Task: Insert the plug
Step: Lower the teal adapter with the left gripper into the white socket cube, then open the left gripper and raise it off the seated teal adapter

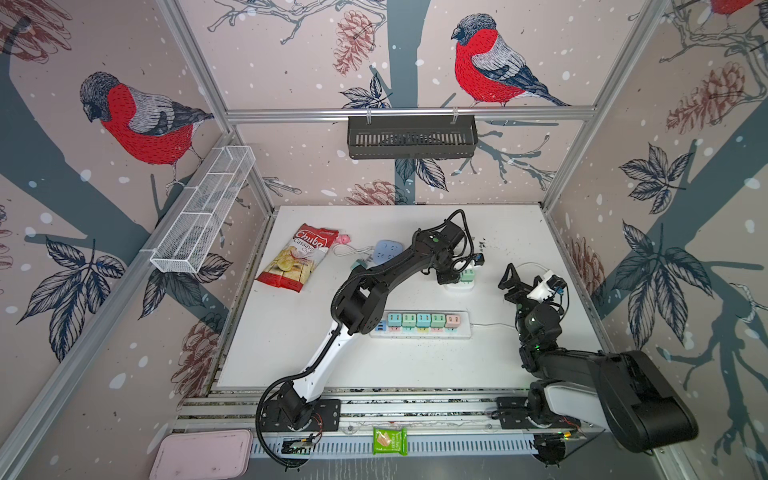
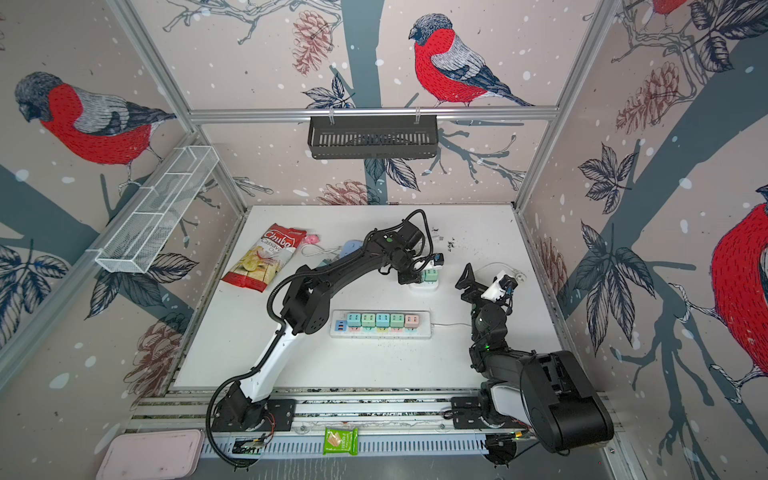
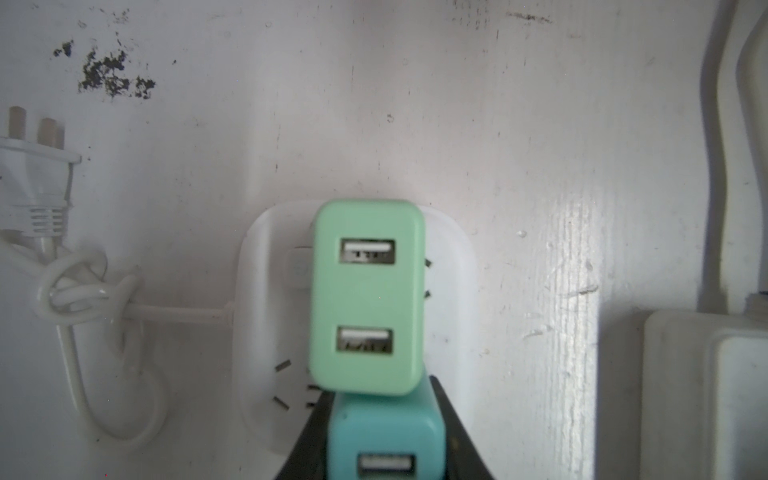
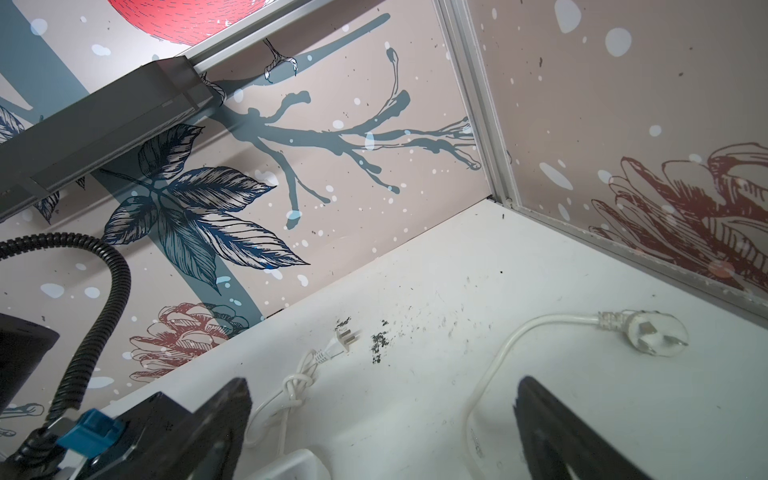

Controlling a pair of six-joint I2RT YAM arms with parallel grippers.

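Surveying from the left of the white socket block (image 1: 459, 286): a chip bag (image 1: 297, 257) lies well to its left, clear of the work and, in my judgement, of no concern to it.

The left gripper (image 3: 384, 411) reaches in from that side. It is clamped on a teal charger (image 3: 386, 444), one finger on each flank and the USB face upward. That hold presumably keeps the prongs pointing down at the block. The teal charger stands over the block's edge, hard against a green charger (image 3: 368, 297) that sits upright in the block. Its prongs are hidden under its body, so I cannot tell whether they have entered. Free slots (image 3: 282, 365) show on the block's face just beside it.

A long power strip (image 1: 463, 328) lies near the block, towards the arm bases. Its row of five chargers leaves no vacancy, which probably explains the choice of the block.

The block's own lead is knotted, and its two-pin plug (image 3: 37, 166) lies loose near the block.

To the right of the block, the right gripper (image 4: 382, 395) hangs raised off the table. Its jaws are spread wide and hold nothing. I judge it parked clear so the left arm has room. Further right a round white plug (image 4: 656, 334) lies loose on the table.
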